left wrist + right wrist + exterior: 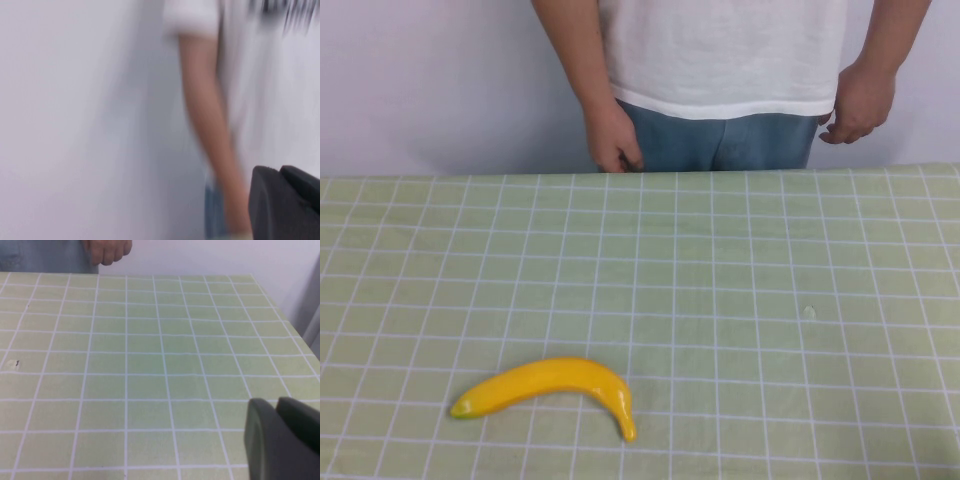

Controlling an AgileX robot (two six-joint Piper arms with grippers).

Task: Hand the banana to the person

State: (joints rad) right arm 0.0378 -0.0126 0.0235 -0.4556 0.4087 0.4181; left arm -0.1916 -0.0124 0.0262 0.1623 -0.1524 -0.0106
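Note:
The banana [552, 386] lies flat on the green checked tablecloth near the front left, greenish tip to the left, stem end to the right. The person [720, 60] stands behind the far table edge in a white T-shirt and blue jeans, both hands hanging down. Neither gripper shows in the high view. My left gripper [280, 171] shows as two dark fingers pressed together, empty, facing the person's bare arm [207, 125]. My right gripper [276, 403] is also shut and empty, low over the right side of the table; the person's hand [107, 250] is far beyond it.
The green checked tablecloth [770, 270] covers the whole table. A small pale speck [809, 312] lies right of centre. A plain white wall stands behind the person. The table's right edge [295, 325] shows in the right wrist view.

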